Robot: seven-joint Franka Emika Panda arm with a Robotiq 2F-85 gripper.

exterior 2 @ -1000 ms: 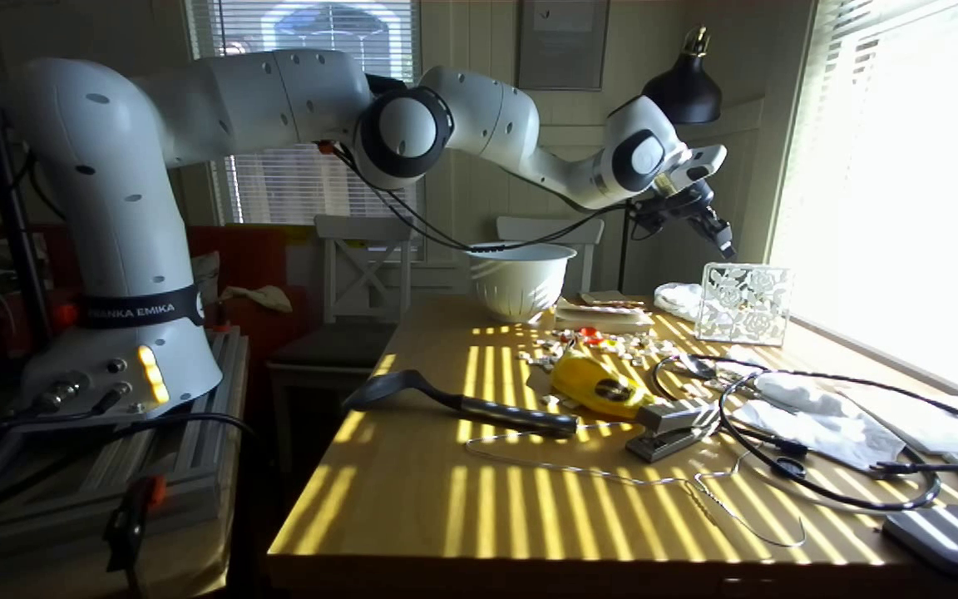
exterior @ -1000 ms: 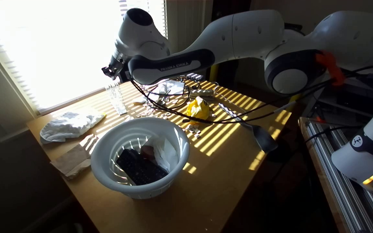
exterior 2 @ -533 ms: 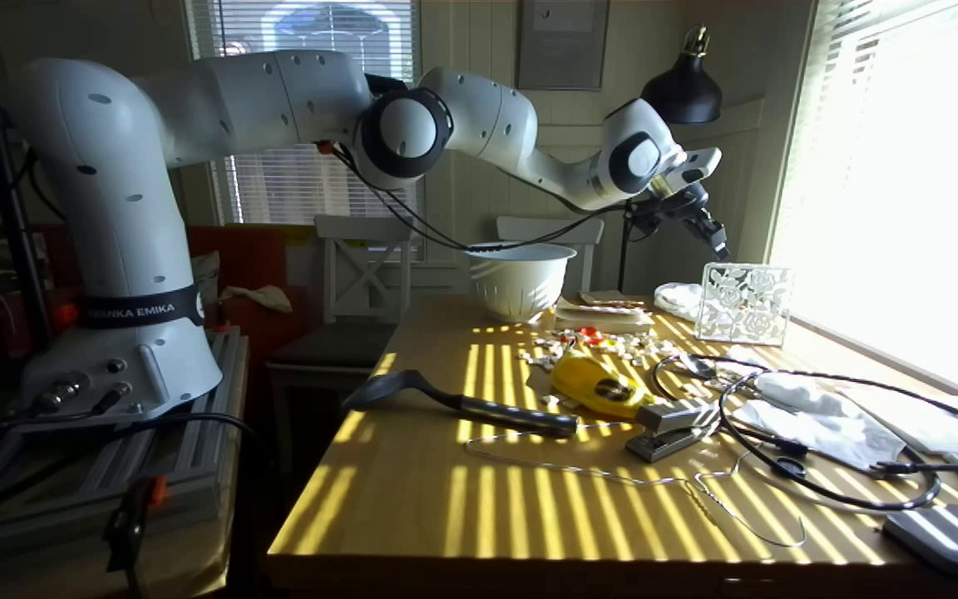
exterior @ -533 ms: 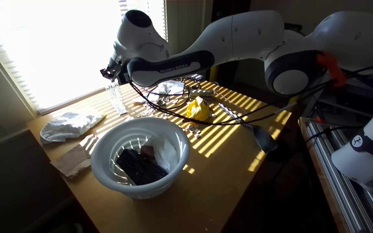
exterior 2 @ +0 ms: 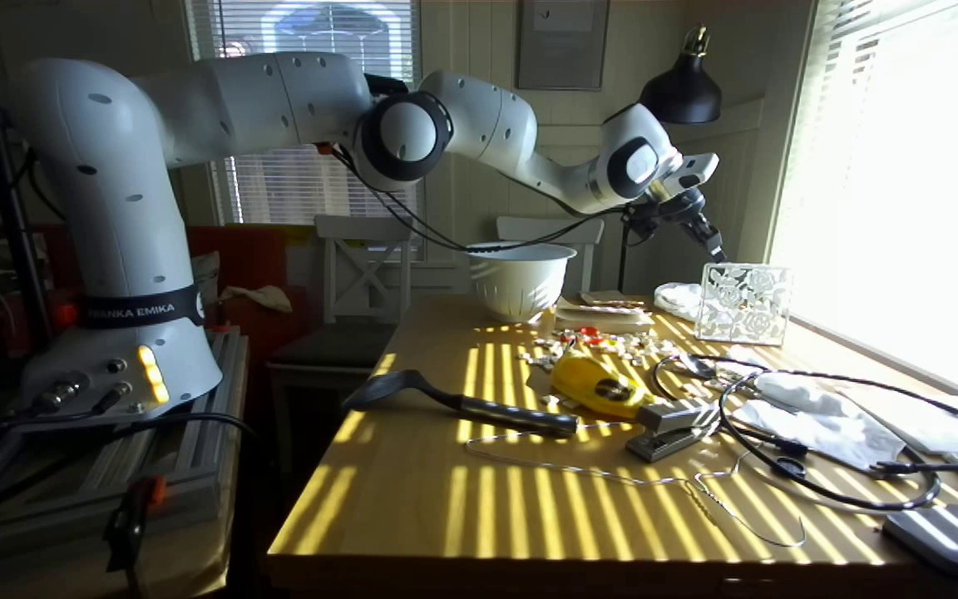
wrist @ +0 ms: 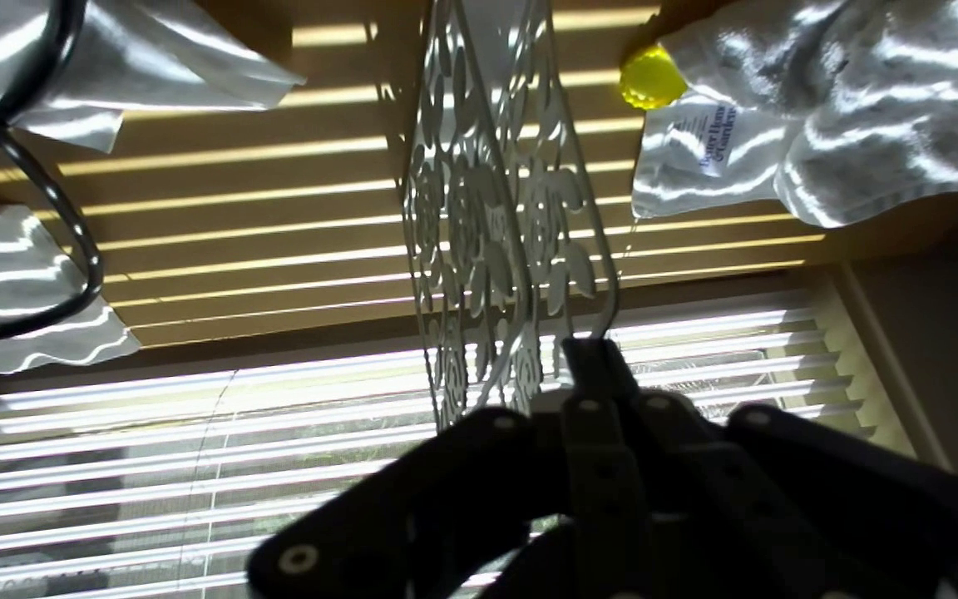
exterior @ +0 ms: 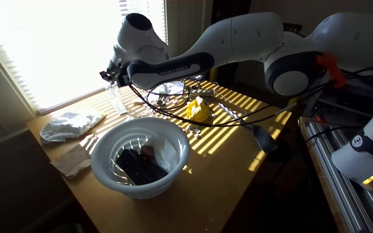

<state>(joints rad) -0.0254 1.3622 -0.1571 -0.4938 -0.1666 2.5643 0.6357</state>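
The holder (exterior 2: pixel 743 304) is white openwork: two parallel panels patterned with roses and leaves, each edged by a thin rod frame with rounded corners. It stands upright below the gripper (wrist: pixel 591 345), one upper corner just under the fingertips; whether they touch cannot be told. Seen from the wrist, both panels stretch down and away from the fingertips, a narrow gap between them.

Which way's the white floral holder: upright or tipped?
Upright: in an exterior view, the floral holder stands on the table, its patterned side vertical.
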